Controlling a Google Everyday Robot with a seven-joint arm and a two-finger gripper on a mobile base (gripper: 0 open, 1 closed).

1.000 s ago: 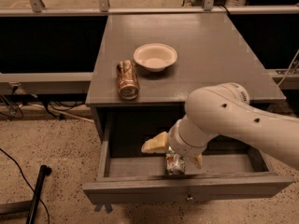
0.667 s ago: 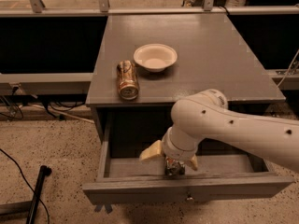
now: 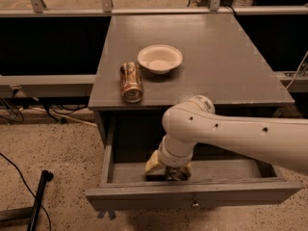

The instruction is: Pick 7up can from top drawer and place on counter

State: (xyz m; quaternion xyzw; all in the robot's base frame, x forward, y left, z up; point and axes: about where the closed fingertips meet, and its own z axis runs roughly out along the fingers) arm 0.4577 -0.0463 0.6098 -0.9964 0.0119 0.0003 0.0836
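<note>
The top drawer (image 3: 192, 194) is pulled open below the counter (image 3: 216, 61). My arm reaches down into it from the right. My gripper (image 3: 169, 169) is low inside the drawer near its front panel, left of centre. A small silvery, rounded piece (image 3: 177, 174) shows right under the gripper; it may be the metal end of the 7up can, but no green or white shows. The rest of the can is hidden by the gripper and wrist.
A brown-gold can (image 3: 131, 82) lies on its side near the counter's front left edge. A white bowl (image 3: 160, 58) sits behind it. A black pole (image 3: 37, 201) leans at the lower left over the speckled floor. Cables lie at the left.
My arm has swung left and lowered, with the elbow now over the drawer's middle. The gripper has sunk deeper into the drawer at almost the same spot.
</note>
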